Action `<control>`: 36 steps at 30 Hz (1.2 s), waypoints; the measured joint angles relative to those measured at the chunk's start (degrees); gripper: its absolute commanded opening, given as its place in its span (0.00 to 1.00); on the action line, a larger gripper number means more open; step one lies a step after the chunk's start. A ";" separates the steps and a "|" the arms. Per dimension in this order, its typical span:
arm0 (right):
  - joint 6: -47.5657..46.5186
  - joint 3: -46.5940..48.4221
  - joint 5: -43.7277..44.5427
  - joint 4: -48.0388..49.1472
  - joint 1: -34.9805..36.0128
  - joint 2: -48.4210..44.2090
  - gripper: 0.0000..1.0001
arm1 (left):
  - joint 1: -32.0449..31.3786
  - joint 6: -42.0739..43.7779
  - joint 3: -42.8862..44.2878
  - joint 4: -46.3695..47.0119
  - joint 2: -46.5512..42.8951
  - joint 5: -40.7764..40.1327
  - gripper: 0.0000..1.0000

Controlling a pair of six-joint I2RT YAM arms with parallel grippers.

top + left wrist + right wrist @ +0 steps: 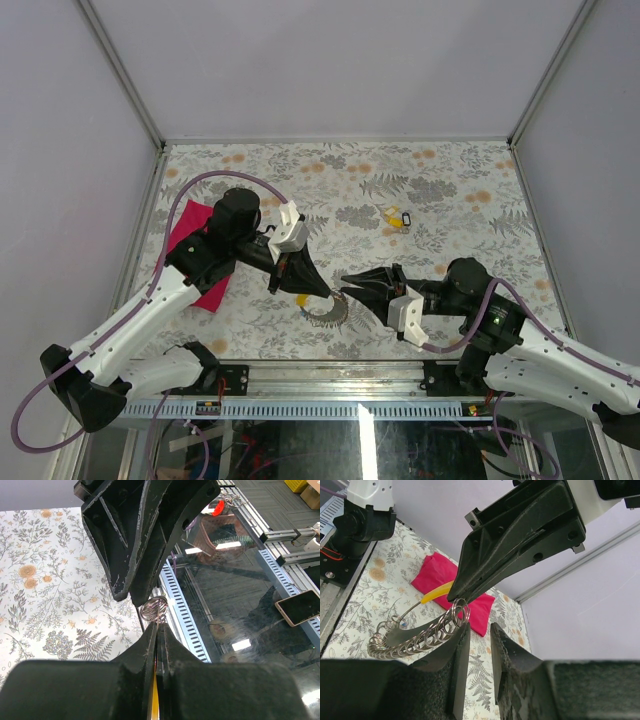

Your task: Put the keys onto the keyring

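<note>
The keyring point(328, 309) is a curved coil of thin grey loops near the table's front edge. My left gripper point(322, 292) is shut on the end of the keyring. The coil's end loops are seen just past my left gripper point(159, 627) in its wrist view. My right gripper point(345, 279) faces it from the right. In the right wrist view my right gripper point(479, 626) stands slightly open with nothing between its fingers, and the keyring point(420, 637) lies against the outside of its left finger. Two keys point(398, 216) lie further back.
A red cloth point(200, 255) lies on the flowered mat under the left arm, also seen behind the ring as the red cloth point(452, 587). The table's metal front rail point(180, 610) runs just beside the ring. Grey walls enclose the sides.
</note>
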 measured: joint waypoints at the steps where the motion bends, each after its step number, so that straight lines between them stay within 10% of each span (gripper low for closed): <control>1: 0.17 0.00 0.24 0.00 0.00 -0.02 0.30 | 0.00 0.00 0.00 0.00 0.00 -0.02 0.00; 36: -3.72 2.34 -0.28 -6.01 0.20 0.44 0.35 | 0.00 -1.36 0.00 0.52 0.22 1.09 0.00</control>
